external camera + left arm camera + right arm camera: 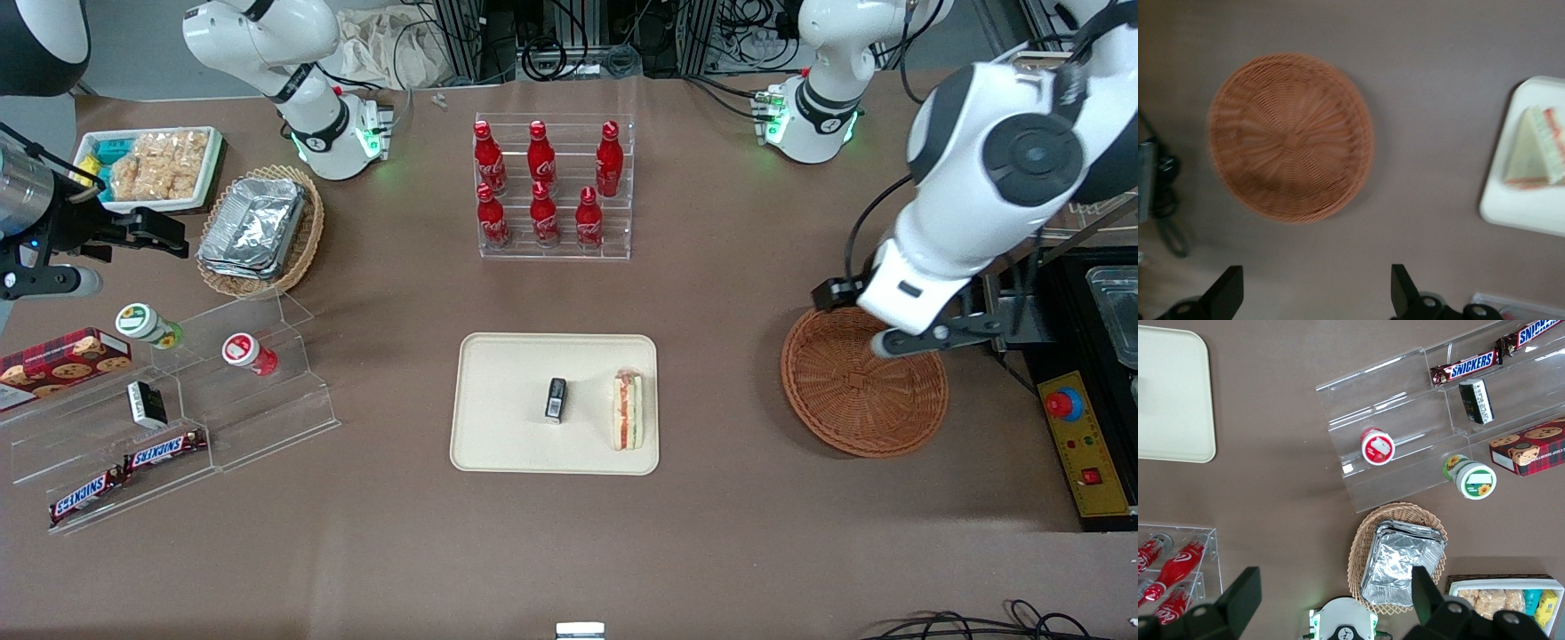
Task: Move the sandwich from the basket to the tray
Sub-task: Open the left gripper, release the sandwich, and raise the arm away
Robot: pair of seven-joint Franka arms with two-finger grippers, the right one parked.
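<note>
The sandwich [628, 410] stands on its side on the cream tray [498, 444], near the tray's edge toward the working arm's end of the counter [711, 533], its orange-red and green filling edge showing. On the same tray, close to its middle and a little apart from the sandwich, sits a small dark packet [556, 398]. The round reddish-brown basket [853, 409] stands on the counter at about three o'clock from the tray, well apart from it, and has nothing in it. The working arm's tool [1317, 293] hangs above the basket's rim on the side farther from the front camera; its two dark fingers [1228, 290] stand wide apart with nothing between them, clear of the wicker. From the wrist camera the basket [1291, 137] shows whole, with the tray's corner [1518, 213] and the sandwich [1535, 150] near it. At twelve o'clock from the tray, farther from the front camera, a clear rack [556, 187] holds six red bottles [542, 178]. Toward the parked arm's end of the counter are a tan oval basket [302, 249] with foil containers [253, 222], a white tray of bagged snacks [151, 164], and clear stepped shelves [267, 418] carrying two small lidded cups, a cookie box [62, 356] and two Snickers bars [164, 449].
</note>
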